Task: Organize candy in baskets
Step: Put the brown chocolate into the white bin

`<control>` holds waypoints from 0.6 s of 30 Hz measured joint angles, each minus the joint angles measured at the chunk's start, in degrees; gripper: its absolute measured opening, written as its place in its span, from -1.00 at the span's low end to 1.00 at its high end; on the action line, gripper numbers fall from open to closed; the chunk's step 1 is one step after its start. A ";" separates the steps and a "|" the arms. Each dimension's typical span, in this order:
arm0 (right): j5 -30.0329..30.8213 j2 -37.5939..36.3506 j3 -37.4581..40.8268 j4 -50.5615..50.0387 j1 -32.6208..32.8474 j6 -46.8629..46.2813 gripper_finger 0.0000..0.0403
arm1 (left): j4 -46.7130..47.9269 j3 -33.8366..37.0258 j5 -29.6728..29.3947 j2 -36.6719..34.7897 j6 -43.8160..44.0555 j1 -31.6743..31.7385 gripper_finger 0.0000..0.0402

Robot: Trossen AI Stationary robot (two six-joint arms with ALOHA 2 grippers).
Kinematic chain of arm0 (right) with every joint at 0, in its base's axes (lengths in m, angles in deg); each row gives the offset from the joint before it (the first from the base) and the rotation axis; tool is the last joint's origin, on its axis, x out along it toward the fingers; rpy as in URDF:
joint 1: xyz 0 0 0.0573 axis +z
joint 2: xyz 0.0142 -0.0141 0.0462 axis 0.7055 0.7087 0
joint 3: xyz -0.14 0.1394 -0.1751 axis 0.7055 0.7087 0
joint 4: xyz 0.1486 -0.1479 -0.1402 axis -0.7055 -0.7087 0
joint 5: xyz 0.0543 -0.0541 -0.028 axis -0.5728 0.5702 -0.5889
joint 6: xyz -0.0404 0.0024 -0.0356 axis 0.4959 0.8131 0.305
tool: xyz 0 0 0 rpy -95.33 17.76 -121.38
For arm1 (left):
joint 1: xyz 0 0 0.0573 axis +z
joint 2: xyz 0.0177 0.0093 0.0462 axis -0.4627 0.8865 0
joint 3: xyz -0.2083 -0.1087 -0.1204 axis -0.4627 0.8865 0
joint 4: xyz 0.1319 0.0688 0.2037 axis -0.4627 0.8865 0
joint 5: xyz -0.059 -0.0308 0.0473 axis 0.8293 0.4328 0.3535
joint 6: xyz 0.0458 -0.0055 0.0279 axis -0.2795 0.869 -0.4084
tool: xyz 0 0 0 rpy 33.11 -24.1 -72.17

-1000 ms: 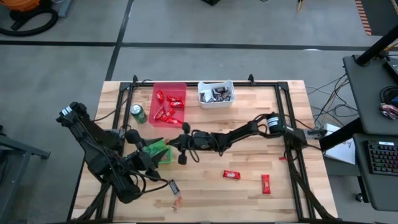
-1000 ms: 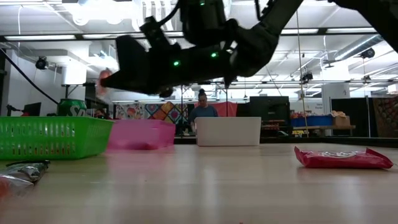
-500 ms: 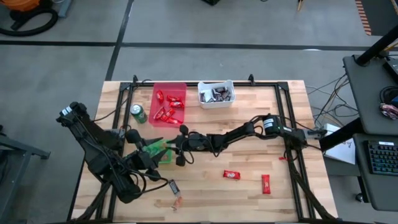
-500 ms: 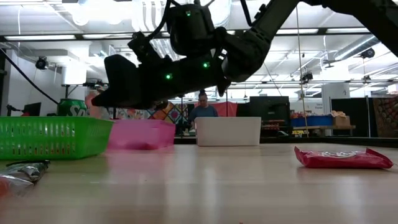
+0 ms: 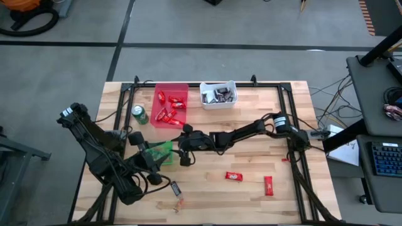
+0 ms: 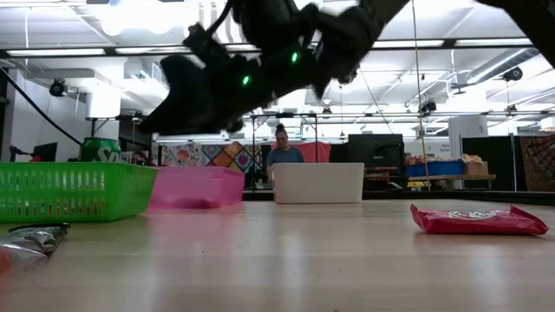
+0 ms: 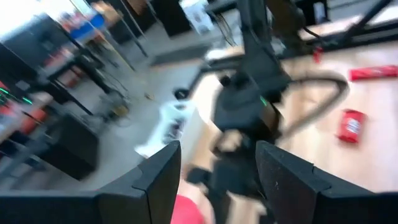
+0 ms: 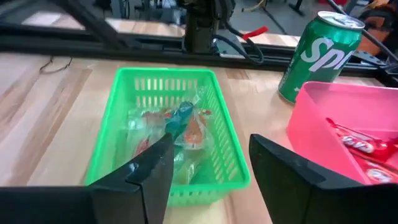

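Observation:
The green basket [image 8: 168, 134] holds a few clear-wrapped candy pieces [image 8: 180, 127]. My right gripper [image 8: 208, 162] hangs open just right of it [image 5: 178, 150], above the table, with nothing between its fingers. The red basket [image 5: 171, 104] holds red-wrapped bars [image 8: 357, 146]. The white basket [image 5: 218, 94] holds dark mini bars. Two red bars [image 5: 233, 176] [image 5: 269, 185] lie flat on the table at the near right. A dark bar [image 5: 174, 188] and a small piece [image 5: 179, 202] lie near the front edge. My left gripper [image 7: 217, 168] stays open at the green basket's near left side [image 5: 149, 163].
A green soda can [image 5: 139, 114] stands left of the red basket. A black metal frame [image 5: 289, 119] borders the table. The bare wood [image 5: 251, 150] between the baskets and the loose red bars is free room.
My right gripper has opened and let go of a pale wrapped piece that it held over the green basket; the piece no longer shows between its fingers. The gripper has since turned a little but stayed about where it was.

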 joint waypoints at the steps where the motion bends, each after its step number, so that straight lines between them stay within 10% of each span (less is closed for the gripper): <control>1: 0.00 -1.11 0.04 -2.16 0.12 0.29 0.00 | 0.01 0.02 1.83 0.09 1.05 0.22 -0.05; 18: -1.32 -32.75 23.72 -19.01 3.38 -2.54 0.01 | -0.54 0.08 36.73 9.27 1.02 1.05 -0.05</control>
